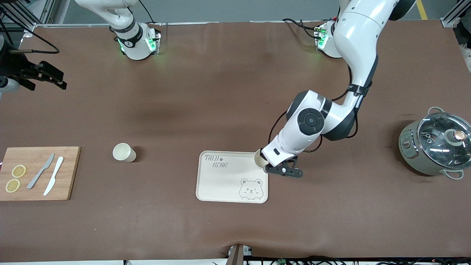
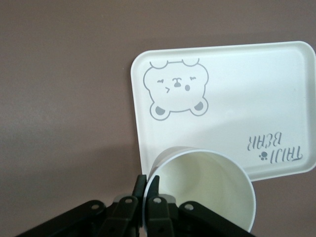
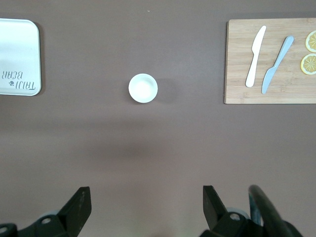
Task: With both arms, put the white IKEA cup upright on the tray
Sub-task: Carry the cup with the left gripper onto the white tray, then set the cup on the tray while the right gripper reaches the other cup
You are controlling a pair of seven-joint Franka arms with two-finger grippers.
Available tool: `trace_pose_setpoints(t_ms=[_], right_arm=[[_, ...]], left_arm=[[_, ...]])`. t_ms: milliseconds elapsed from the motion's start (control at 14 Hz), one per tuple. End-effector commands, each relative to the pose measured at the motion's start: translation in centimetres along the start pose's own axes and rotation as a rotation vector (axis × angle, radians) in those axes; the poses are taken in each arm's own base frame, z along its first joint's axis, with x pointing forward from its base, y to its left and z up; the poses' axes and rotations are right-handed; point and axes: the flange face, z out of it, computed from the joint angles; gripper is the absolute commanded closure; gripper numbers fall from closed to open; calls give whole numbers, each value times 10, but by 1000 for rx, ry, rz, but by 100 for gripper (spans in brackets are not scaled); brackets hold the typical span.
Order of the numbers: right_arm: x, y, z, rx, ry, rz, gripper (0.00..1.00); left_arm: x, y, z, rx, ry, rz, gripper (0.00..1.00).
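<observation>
Brown cloth covers the table [image 1: 220, 92]. The tray [image 1: 220, 184] lies flat on it, nearer the front camera than both bases. The left gripper [image 1: 265, 162] is over the tray's corner at the left arm's end, its fingers [image 2: 152, 190] pinched on the rim of a white cup [image 2: 207, 185]; the cup sits upright at that corner, mouth up, though whether its base touches the tray cannot be told. A second cup [image 1: 123, 152] stands upright on the cloth between the tray and a wooden board [image 1: 36, 173], apart from both. On the board lie a grey knife [image 1: 40, 171], a white knife [image 1: 53, 175] and two lemon slices [image 1: 15, 178]. The right gripper [image 3: 145, 210] hangs high over bare cloth, fingers spread wide, waiting. A lidded pot [image 1: 436, 145] stands at the left arm's end.
</observation>
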Motion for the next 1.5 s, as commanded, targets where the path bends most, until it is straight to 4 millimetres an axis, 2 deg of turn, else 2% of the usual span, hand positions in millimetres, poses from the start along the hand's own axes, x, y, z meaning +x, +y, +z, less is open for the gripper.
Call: trace_pose_setpoints(t_ms=[0, 142, 356, 712, 1068, 1282, 1424], right_arm=[[5, 2, 6, -4, -5, 13, 0], [8, 4, 11, -10, -12, 15, 0], [14, 10, 41, -65, -18, 9, 0], [33, 12, 73, -71, -5, 7, 0], [72, 18, 133, -72, -3, 13, 0], [87, 18, 163, -73, 8, 15, 0], [90, 17, 184, -72, 37, 10, 0]], left_arm=[[10, 15, 5, 49, 26, 6, 100], [14, 18, 10, 50, 32, -4, 100], [12, 31, 25, 45, 39, -16, 100], [8, 44, 51, 29, 64, -21, 100], [8, 42, 73, 19, 84, -34, 100], [7, 42, 76, 15, 92, -34, 100], [6, 43, 79, 15, 90, -34, 100]])
